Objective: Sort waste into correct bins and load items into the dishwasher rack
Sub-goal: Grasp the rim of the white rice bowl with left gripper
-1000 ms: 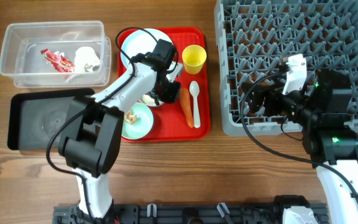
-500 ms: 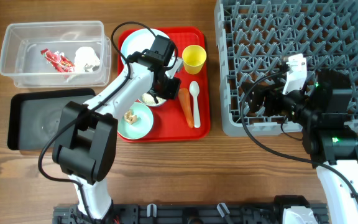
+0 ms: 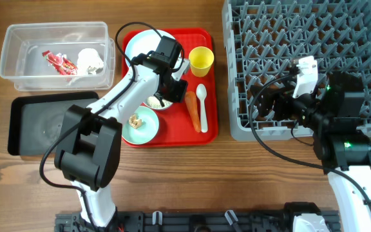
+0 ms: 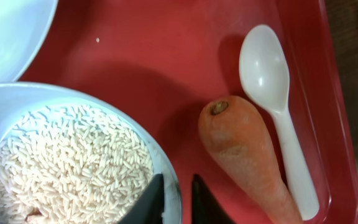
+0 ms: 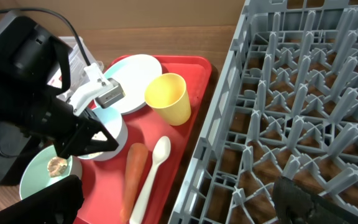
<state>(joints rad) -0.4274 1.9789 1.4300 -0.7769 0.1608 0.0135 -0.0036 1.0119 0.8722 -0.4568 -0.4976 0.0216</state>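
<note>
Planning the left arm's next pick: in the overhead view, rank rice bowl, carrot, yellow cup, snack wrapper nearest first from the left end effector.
1. Rice bowl, rim at the left end effector.
2. Carrot, just right.
3. Yellow cup, upper right.
4. Snack wrapper, far left, in the tub.

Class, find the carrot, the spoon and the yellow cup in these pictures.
carrot (image 4: pixel 244 152), left wrist view, middle of its body
spoon (image 4: pixel 270 90), left wrist view, its bowl
yellow cup (image 3: pixel 201 61), overhead view, inside its open top
</note>
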